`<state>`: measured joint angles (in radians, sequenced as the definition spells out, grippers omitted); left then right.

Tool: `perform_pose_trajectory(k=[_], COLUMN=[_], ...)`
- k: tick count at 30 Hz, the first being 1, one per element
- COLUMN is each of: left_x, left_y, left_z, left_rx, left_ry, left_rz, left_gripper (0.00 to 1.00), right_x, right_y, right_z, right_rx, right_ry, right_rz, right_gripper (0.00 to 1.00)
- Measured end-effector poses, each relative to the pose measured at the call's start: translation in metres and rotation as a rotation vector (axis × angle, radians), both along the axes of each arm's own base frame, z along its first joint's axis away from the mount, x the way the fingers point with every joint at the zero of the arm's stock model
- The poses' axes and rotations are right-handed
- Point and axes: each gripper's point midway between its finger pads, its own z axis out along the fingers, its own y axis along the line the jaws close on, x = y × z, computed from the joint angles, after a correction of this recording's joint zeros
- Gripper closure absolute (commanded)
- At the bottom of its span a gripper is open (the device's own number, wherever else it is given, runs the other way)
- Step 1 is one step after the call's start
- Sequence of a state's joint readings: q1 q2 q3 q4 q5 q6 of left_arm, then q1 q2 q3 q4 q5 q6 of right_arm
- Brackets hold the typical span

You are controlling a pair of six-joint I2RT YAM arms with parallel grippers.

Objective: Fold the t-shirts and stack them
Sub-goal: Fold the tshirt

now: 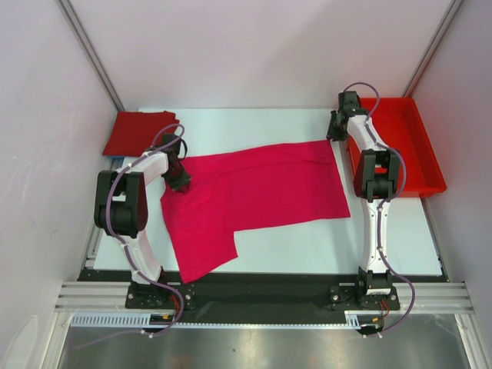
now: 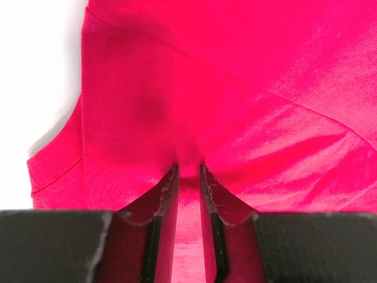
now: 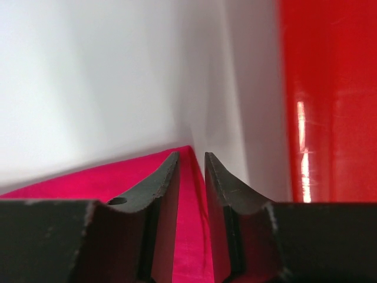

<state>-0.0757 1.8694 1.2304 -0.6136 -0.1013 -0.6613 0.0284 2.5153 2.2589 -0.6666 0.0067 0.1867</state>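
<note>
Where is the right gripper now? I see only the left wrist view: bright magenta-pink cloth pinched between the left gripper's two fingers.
Observer: The right gripper is at the far right corner of the bright magenta-pink cloth t-shirt, beside the rigid red plastic tray.
Operator: Does it hold this corner?
Observer: I cannot tell; in the right wrist view the corner lies between its slightly parted fingers.
Operator: Where is the other shirt?
Observer: The darker crimson cloth t-shirt lies folded at the far left corner of the table, beyond the left gripper.
</note>
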Motion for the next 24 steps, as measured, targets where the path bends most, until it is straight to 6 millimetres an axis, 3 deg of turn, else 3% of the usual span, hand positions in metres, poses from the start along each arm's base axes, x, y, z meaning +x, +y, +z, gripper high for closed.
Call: perform_pose_trajectory(k=[2,6,10,14,17,19,21,24], left_x=[0.000,0.000,0.000,0.001,0.001,0.000,0.000,0.000], left_y=[0.000,0.000,0.000,0.000,-0.001,-0.001,-0.001,-0.001], left_z=[0.000,0.000,0.000,0.000,0.001,0.001,0.001,0.001], left_rx=[0.000,0.001,-0.001,-0.001,-0.002,-0.003,-0.003,-0.001], left_ry=[0.000,0.000,-0.002,-0.003,-0.005,-0.008,-0.013,-0.018], left_rz=[0.000,-0.006,-0.007,-0.011,-0.017,-0.019,-0.020,-0.027], left_gripper=[0.74,0.74,0.74,0.73,0.73,0.73,0.73,0.73], right_x=[-0.002,-0.008,-0.020,-0.035,-0.049,-0.064,-0.080,-0.100], right_y=[0.005,0.015,0.019,0.017,0.013,0.012,0.012,0.014], right_z=[-0.004,-0.010,-0.003,0.017,0.031,0.035,0.034,0.025], right_rx=[0.006,0.019,0.022,0.034,0.023,0.020,0.025,0.041], right_ry=[0.008,0.029,0.059,0.093,0.109,0.130,0.158,0.206], right_rz=[0.008,0.017,-0.012,-0.056,-0.074,-0.080,-0.082,-0.093], right_gripper=[0.67,0.50,0.46,0.45,0.49,0.60,0.69,0.70])
